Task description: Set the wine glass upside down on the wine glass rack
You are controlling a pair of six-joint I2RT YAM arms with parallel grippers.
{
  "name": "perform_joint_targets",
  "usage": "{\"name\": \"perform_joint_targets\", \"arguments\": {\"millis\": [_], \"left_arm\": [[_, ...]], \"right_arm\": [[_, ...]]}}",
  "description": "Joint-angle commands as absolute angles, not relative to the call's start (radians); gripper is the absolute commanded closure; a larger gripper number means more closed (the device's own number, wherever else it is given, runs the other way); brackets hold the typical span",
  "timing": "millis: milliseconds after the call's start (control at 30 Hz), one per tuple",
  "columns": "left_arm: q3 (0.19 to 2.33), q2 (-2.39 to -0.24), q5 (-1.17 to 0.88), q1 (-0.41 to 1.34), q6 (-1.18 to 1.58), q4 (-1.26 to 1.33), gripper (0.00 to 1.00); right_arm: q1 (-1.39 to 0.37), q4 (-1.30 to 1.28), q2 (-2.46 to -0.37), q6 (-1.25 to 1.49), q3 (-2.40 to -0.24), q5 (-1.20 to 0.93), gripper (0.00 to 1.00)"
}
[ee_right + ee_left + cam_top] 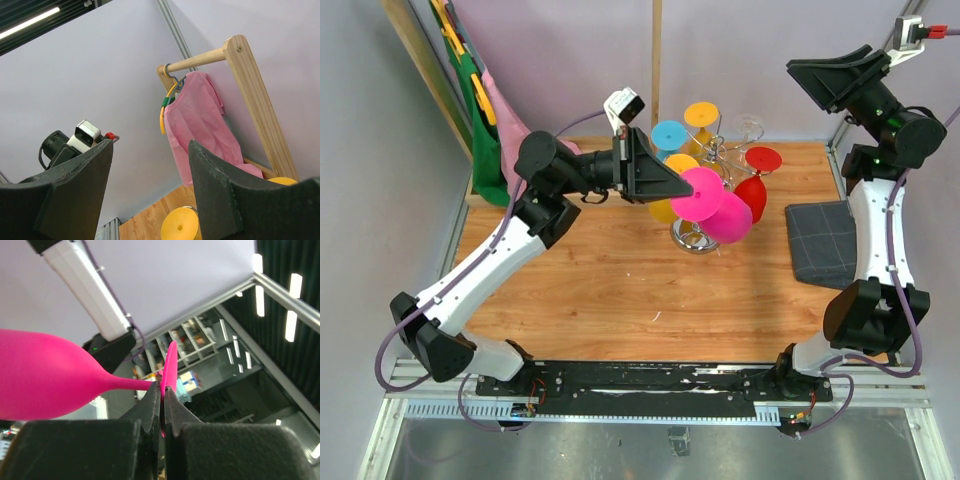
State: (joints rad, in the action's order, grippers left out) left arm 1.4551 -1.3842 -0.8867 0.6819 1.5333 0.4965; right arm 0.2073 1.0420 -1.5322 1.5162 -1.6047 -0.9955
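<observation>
Spanning the view, the wooden bench (620,290) carries the wine glass rack (694,238) toward its far side, with other coloured glasses (670,133) hung on it. The pink wine glass (728,218) hangs tilted just in front of the rack, clear of the bench. The left tool (162,390) is clenched on the edge of its round foot. The right tool (150,165) is released, raised well apart.
</observation>
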Motion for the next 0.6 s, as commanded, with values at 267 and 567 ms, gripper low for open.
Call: {"name": "perform_joint_targets", "arguments": {"millis": [267,567], "left_arm": [[1.618,-1.436,-0.701,0.812,1.135,-0.167,1.0],[1.676,-1.529,-0.61,0.839,1.063,-0.283,1.0]], "right_arm": [[0.238,1.054,-1.456,1.502,-1.571,-0.989,0.37],[0.244,1.003,-1.412,1.458,-1.532,-0.991,0.37]]}}
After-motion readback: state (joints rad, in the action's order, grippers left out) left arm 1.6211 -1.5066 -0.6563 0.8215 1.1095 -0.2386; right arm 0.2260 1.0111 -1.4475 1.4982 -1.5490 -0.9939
